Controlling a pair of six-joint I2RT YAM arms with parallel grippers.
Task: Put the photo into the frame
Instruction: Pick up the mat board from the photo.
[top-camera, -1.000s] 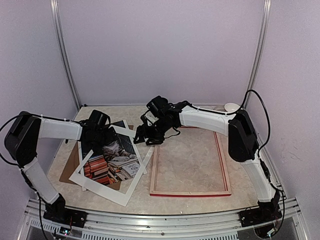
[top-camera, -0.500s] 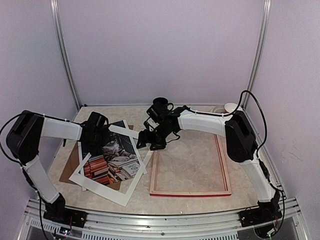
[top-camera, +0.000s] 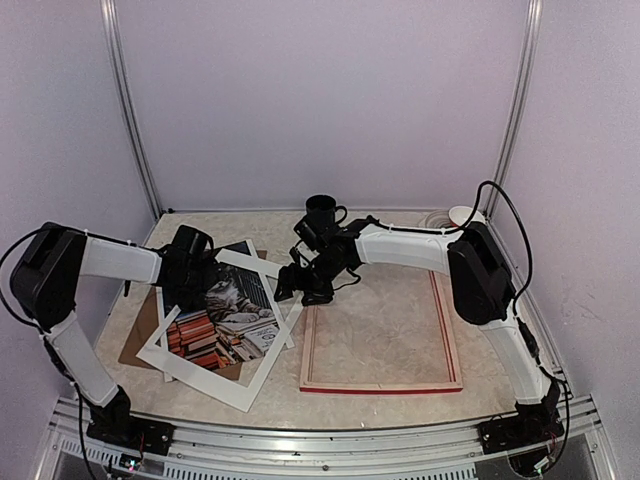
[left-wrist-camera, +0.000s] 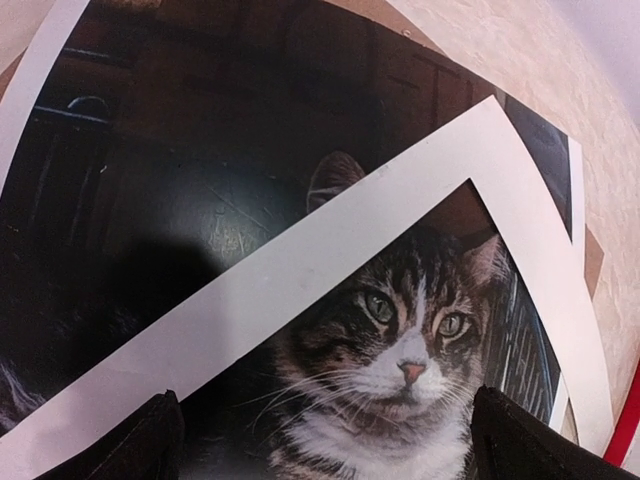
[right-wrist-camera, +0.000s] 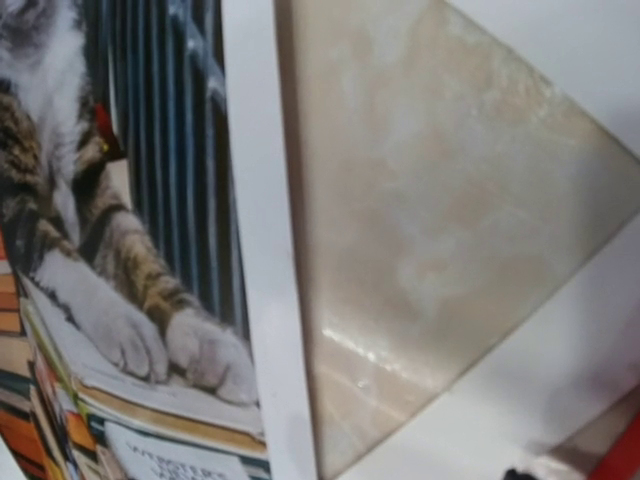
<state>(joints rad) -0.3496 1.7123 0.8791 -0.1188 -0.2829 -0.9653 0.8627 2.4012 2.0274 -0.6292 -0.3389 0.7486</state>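
Note:
The photo (top-camera: 225, 325), a tabby cat among stacked books, lies face up at the left on a brown backing board (top-camera: 135, 340). A white mat border (top-camera: 215, 385) lies askew over it. My left gripper (top-camera: 200, 275) is open and low over the photo's far end. In the left wrist view its fingertips (left-wrist-camera: 150, 440) stand wide apart on either side of the cat's face (left-wrist-camera: 400, 350), with a mat strip (left-wrist-camera: 300, 270) just beyond. My right gripper (top-camera: 290, 285) hovers at the mat's right corner, and its wrist view shows the photo (right-wrist-camera: 120, 250) and a mat strip (right-wrist-camera: 265, 300). The frame (top-camera: 380, 385) lies back up at the right.
A black mug (top-camera: 322, 210) stands behind the right arm. A white round object (top-camera: 462, 214) sits at the back right corner. The frame's red edge (right-wrist-camera: 625, 455) shows at the right wrist view's corner. Walls close in on three sides.
My right arm has moved lower and nearer the front at the mat's right corner, uncovering the black mug. My left gripper has barely moved.

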